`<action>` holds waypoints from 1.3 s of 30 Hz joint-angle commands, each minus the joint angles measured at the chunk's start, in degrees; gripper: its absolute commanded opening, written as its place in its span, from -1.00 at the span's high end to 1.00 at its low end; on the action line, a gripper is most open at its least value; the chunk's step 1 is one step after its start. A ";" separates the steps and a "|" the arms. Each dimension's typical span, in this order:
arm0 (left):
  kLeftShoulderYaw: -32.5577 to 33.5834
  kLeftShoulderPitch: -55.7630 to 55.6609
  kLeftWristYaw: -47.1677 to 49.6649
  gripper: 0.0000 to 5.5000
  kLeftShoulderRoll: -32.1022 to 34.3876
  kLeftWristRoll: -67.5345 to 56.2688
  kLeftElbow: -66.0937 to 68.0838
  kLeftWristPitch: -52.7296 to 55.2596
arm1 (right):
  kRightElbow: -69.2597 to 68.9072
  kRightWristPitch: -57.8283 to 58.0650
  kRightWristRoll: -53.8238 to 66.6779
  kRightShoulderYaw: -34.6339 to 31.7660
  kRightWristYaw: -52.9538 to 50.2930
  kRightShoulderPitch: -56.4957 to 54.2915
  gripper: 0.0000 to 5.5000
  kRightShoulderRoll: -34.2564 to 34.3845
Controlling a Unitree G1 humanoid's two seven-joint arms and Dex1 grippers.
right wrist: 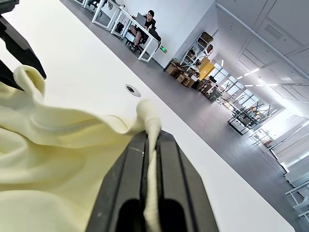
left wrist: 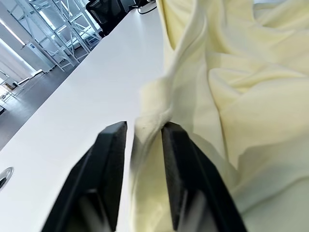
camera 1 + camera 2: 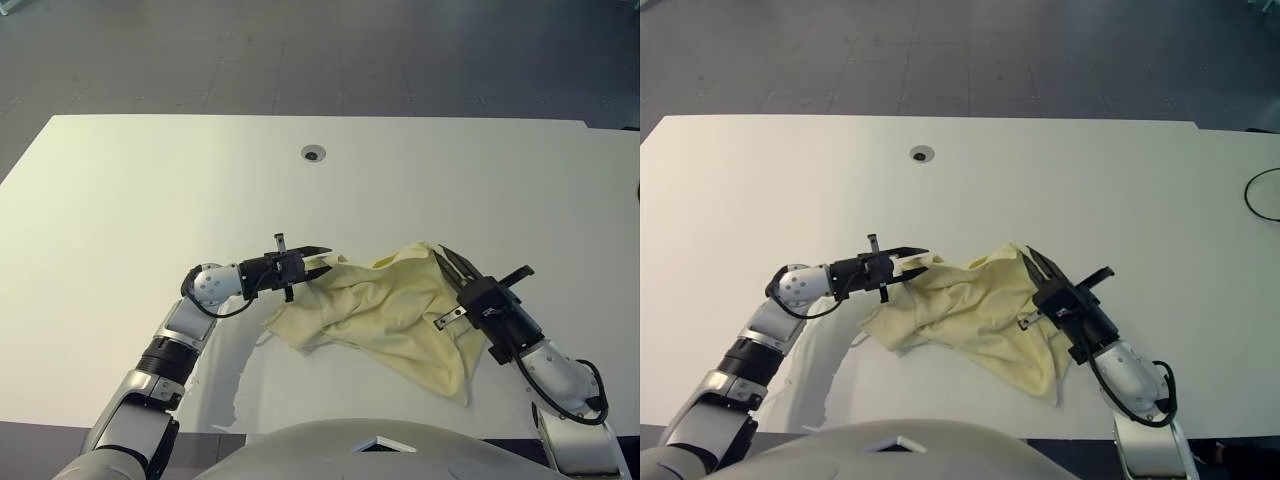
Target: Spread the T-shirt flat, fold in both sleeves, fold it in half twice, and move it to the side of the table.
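arms (image 3: 165, 350) silver-grey | left tool (image 3: 325, 260), right tool (image 3: 443, 253) black, two-fingered | black cable loops (image 3: 205, 308) at wrists

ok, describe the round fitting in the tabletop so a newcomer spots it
On the white table, look toward the far edge, near the middle, beyond the crumpled pale yellow T-shirt. There sits a small round grommet with a dark centre. Unlike the loose cloth, it is set into the surface.

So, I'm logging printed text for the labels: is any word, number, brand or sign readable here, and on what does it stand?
No text can be read.
The T-shirt: no print on the cloth that shows.
The table: no lettering.
The green sign on the far wall of the room: too small to read.
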 commanded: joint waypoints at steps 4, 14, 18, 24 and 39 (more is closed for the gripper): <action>-0.48 -0.81 -2.03 0.99 0.46 -0.22 0.15 0.64 | 1.13 -0.69 -1.05 -0.19 0.36 -0.40 1.00 -0.47; 4.12 -5.25 5.12 1.00 1.00 3.51 2.42 0.29 | 4.67 0.78 -0.01 -2.28 1.33 -5.57 1.00 -1.90; 6.67 -8.84 9.88 1.00 0.93 5.37 1.36 1.78 | 8.08 3.11 2.89 -4.47 2.85 -13.82 1.00 -3.68; 7.97 -17.35 19.52 1.00 -0.50 12.54 0.37 5.01 | 16.56 3.04 6.93 -4.05 5.54 -31.17 1.00 -5.13; 3.42 -56.24 38.05 1.00 3.86 32.19 34.53 5.00 | 65.07 -12.72 -2.84 2.76 4.60 -82.75 1.00 -8.98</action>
